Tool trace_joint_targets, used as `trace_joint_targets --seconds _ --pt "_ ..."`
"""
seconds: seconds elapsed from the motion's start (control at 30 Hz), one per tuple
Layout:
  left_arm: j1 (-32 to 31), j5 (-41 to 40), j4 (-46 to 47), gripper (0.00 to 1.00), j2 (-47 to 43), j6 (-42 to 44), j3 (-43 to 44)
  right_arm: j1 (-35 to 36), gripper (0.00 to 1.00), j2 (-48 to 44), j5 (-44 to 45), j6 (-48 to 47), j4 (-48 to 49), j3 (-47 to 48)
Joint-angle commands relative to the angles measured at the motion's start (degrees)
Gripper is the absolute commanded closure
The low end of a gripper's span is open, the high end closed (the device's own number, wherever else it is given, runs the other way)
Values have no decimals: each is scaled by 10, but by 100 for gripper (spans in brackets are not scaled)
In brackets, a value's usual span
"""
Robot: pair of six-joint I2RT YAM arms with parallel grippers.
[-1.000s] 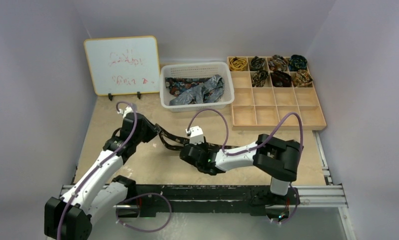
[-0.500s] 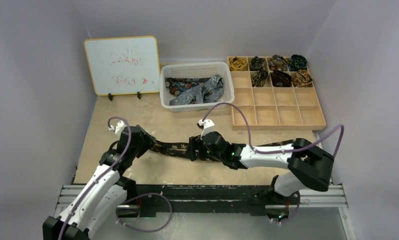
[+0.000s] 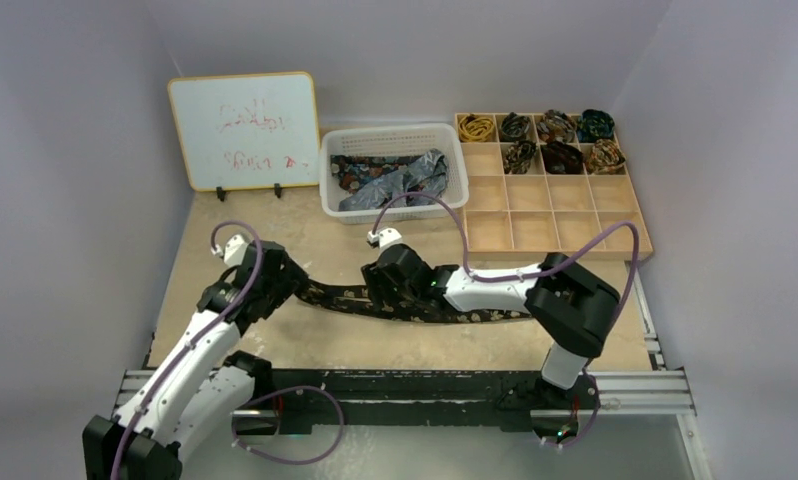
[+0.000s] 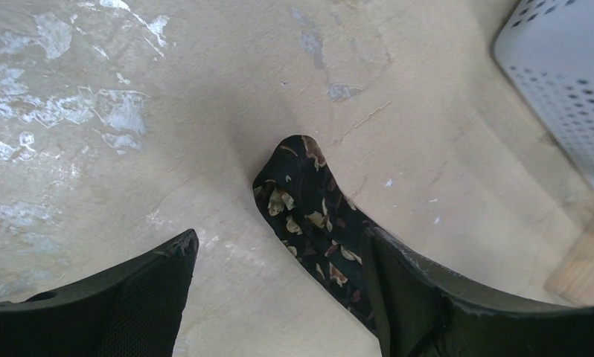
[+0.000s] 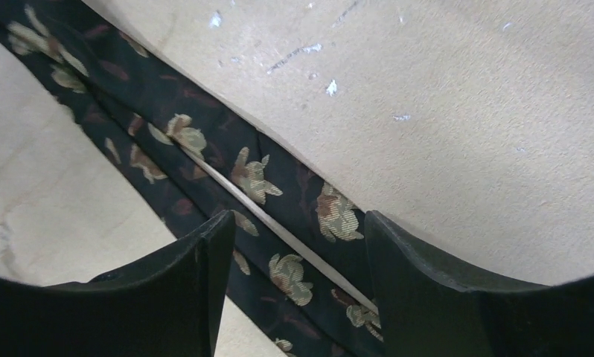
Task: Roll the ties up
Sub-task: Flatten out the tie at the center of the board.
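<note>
The left arm has dropped lower since a second ago, and the dark tie [image 3: 337, 297] now lies flat.
It stretches left to right across the near half of the table [image 3: 325, 245]. The left gripper [image 4: 279, 236] has its fingers apart with the tie's tip lying between them. The right gripper [image 5: 295, 219], fingers also apart, straddles the doubled middle and clamps nothing.
</note>
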Motion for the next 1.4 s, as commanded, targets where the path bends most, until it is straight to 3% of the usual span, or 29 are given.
trace_joint_targets --seconds 0.0,0.13,0.33,0.57,1.0,1.37 --pt "3 11 5 22 47 50 26 0 35 22 11 -46 -50 27" --pt "3 26 12 23 80 63 33 1 38 31 13 -53 -50 27" --pt "9 42 33 22 89 73 30 0 63 49 34 -58 -72 48" --pt "40 65 55 22 89 90 20 1 77 18 24 -68 -73 54" --pt "103 136 105 20 80 123 -3 4 76 -6 -125 -85 -86 45" --pt "121 132 111 20 81 116 -24 7 61 43 -100 -52 -79 65"
